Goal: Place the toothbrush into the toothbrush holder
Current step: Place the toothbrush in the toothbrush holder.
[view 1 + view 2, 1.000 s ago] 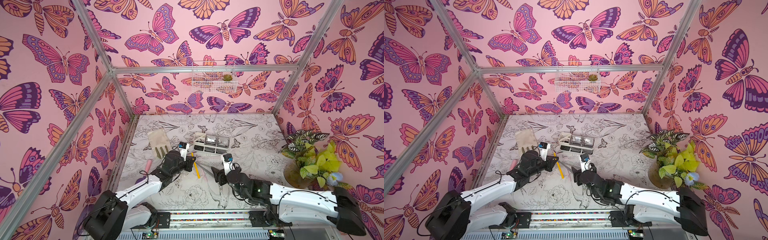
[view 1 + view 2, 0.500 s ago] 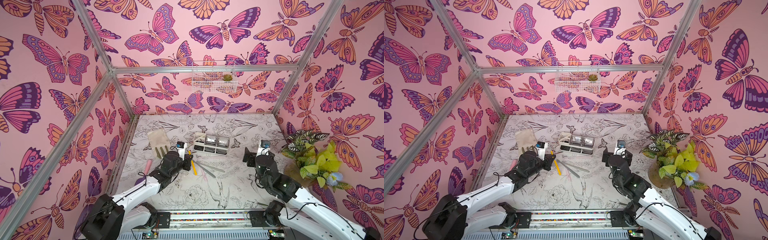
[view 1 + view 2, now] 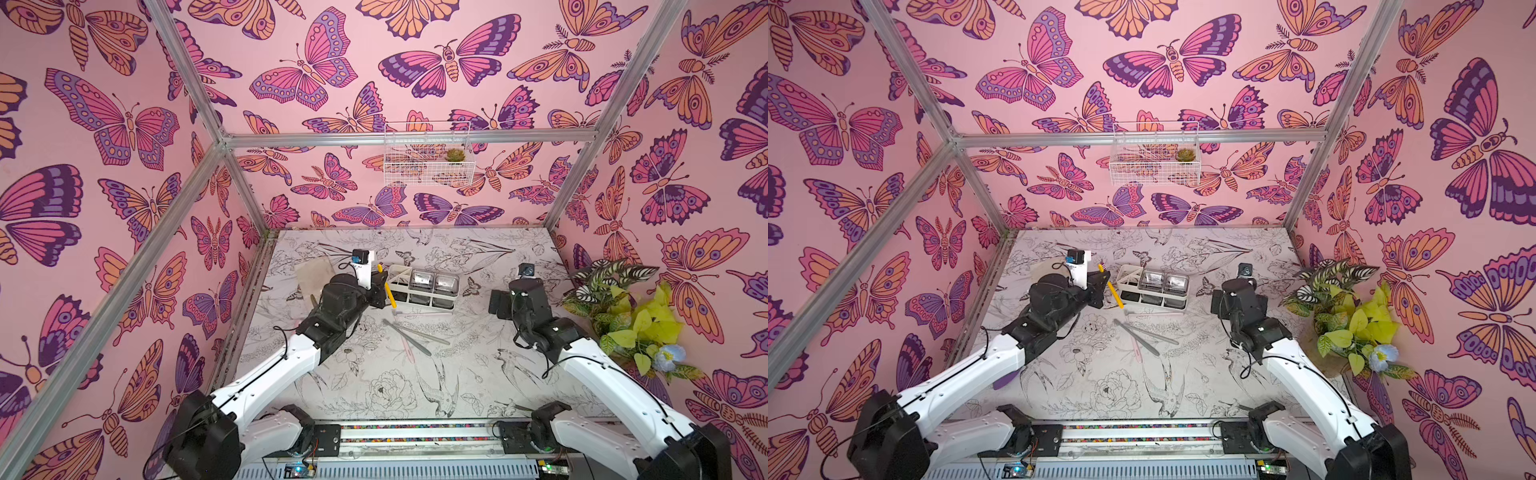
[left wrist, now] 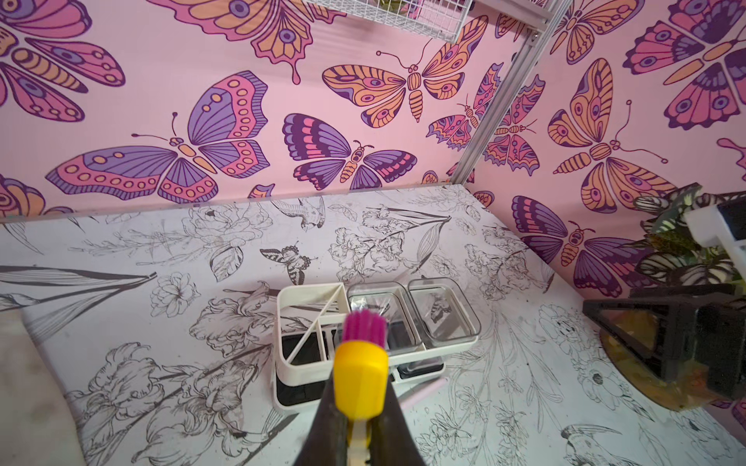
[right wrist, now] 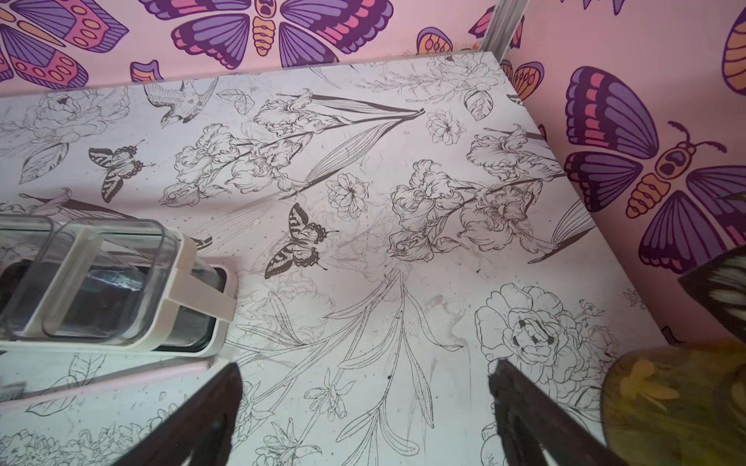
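Lying near toothbrush holder (image 3: 424,288): grey toothbrushes (image 3: 405,335) (overlapping); yellow toothbrush (image 3: 390,293) held.

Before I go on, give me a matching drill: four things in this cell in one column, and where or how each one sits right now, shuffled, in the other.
Things:
1. yellow toothbrush
2. right end effector
3. toothbrush holder
4. white wire basket

States:
a. hung on the back wall
b. upright, slots empty
c. open, holding nothing
d. clamped in the left end effector

Pairs: 1-d, 2-c, 3-b, 4-a
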{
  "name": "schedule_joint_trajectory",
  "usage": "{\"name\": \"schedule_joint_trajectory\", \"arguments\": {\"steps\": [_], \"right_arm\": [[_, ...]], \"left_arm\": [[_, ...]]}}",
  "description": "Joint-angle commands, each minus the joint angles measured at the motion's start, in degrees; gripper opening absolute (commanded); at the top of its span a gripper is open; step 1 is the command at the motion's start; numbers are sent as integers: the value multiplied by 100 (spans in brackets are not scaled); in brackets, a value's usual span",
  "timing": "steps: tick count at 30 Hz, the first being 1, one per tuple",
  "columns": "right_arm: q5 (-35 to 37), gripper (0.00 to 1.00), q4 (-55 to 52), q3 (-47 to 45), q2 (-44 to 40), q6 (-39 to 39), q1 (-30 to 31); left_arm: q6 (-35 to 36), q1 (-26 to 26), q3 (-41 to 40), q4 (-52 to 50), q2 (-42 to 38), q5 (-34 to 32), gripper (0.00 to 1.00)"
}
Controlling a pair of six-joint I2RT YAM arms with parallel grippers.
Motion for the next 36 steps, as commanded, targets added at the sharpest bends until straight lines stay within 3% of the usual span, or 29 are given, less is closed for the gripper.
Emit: {"name": "schedule_joint_trajectory", "arguments": {"steps": [1, 5, 8, 12, 18, 30, 36], "right_arm": [[-395, 96, 437, 260, 121, -259, -129], [-879, 97, 618, 449, 631, -457, -364], [-598, 95, -26, 891, 1267, -190, -818], [-1509, 93, 491, 705, 1628, 191, -1567], [-1804, 92, 851, 631, 1966, 5, -1627], [-1934, 92, 2389, -676, 1325, 169, -1625], [-2589, 92, 3291, -1327, 814, 102, -1561]], "left_arm": [[389, 28, 158, 129, 323, -236, 0], [434, 29, 214, 641, 830, -377, 0], [514, -4, 405, 636, 946, -344, 0], [671, -64, 574, 594, 793, -387, 0], [918, -80, 983, 400, 863, -509, 0], [1469, -78, 1542, 455, 1565, -356, 0], [1614, -80, 1684, 455, 1676, -375, 0]]}}
